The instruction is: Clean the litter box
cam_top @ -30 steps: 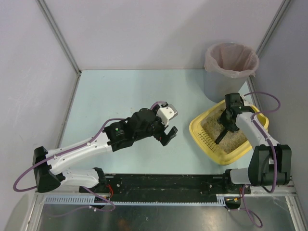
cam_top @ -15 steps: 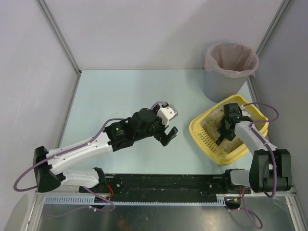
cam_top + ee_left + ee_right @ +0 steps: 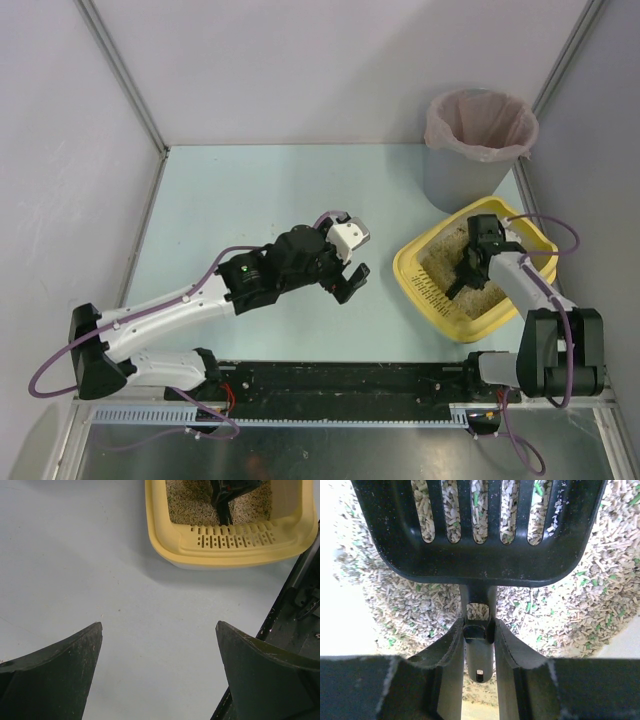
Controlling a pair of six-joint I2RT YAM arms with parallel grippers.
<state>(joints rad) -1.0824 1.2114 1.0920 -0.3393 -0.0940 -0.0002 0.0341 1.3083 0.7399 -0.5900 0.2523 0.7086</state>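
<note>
The left pincer (image 3: 159,626) gapes above the table (image 3: 75,555) near the litter box (image 3: 235,556).

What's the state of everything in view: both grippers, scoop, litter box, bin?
Left gripper: open, empty, above the pale blue table.
Right gripper: shut on the handle of the black slotted plastic scoop.
Scoop: held inside the box, over the litter, pan empty.
Shallow yellow plastic litter box: flat on the table, beige granular litter inside.
Grey round bin: upright, lined with a pink bag, mouth open.
</note>
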